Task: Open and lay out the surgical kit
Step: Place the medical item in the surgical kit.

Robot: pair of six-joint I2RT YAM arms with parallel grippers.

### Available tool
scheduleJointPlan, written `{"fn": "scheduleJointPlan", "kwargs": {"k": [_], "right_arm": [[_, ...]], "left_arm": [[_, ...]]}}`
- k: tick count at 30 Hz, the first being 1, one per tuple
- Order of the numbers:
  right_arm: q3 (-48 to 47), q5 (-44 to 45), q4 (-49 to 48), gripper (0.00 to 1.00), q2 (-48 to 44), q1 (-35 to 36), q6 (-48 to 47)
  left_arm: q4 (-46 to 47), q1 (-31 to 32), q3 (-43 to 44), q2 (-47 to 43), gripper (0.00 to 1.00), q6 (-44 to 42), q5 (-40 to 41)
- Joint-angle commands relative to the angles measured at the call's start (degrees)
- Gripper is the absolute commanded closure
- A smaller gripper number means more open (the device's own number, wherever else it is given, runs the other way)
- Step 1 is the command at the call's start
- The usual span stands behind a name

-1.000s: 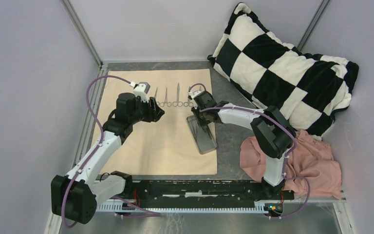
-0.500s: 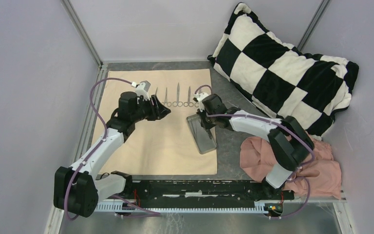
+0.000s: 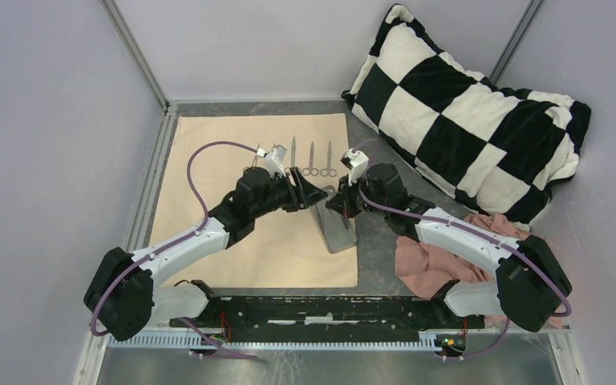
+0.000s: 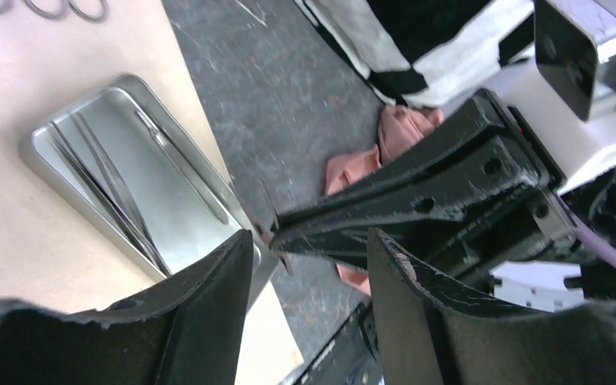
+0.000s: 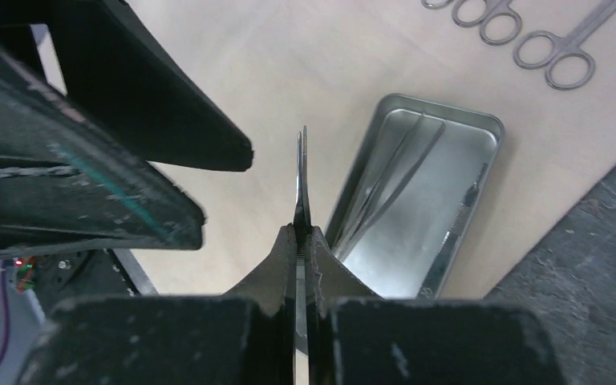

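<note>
**Above the tray's far end: right pincer clamped on a slim instrument, left pincer agape beside it**

Between the right gripper's [image 5: 301,237] closed fingers sits a thin steel instrument [image 5: 301,176]. Its two narrow blades meet in a point that sticks out past the fingertips. From above, this gripper [image 3: 338,202] hangs over the far end of the small grey metal tray [image 3: 345,247].

Just beside it, to the left, the left gripper [image 3: 321,192] faces it. In the left wrist view its fingers [image 4: 208,321] stand apart with nothing gripped, and the right gripper's shut fingers show through the gap. I cannot tell whether the two pincers touch.

Below the held instrument lies the tray [image 5: 493,132], on the beige cloth wrap [image 3: 200,152] at its right edge. Long thin steel pieces [image 5: 385,184] rest in the tray, with another slim tool [image 5: 453,233] along one side.

Farther back on the wrap, ring-handled instruments [image 3: 311,159] lie in a row, points away from the arms. One more is half hidden by the left arm's cable.

Right of the wrap is bare grey table [image 3: 377,241]. A pink cloth [image 3: 411,261] is bunched under the right arm, and a black-and-white checkered pillow [image 3: 465,104] fills the far right corner.
</note>
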State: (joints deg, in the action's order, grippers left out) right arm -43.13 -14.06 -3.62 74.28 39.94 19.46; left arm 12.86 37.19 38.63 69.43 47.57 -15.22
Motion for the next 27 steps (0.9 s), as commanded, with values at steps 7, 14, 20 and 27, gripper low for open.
{"fn": "scheduleJointPlan", "kwargs": {"k": [7,14,20,27], "right_arm": [[-0.59,-4.51,-10.04,1.00,-1.79,-0.43,5.65],[-0.09,-5.80,-11.83,1.00,-1.24,-0.44,6.56],[-0.81,-3.70,-8.92,0.83,-0.32,-0.73,5.16],[0.70,1.82,-1.39,0.35,-2.34,-4.88,-2.56]], "left_arm": [[-5.31,4.92,5.79,1.98,0.37,3.53,18.10],[-5.66,5.53,8.20,4.84,0.65,2.69,18.51],[-8.96,5.53,10.60,5.96,0.98,-2.73,19.01],[-32.13,-5.51,24.14,13.69,0.98,-31.76,21.39]]}}
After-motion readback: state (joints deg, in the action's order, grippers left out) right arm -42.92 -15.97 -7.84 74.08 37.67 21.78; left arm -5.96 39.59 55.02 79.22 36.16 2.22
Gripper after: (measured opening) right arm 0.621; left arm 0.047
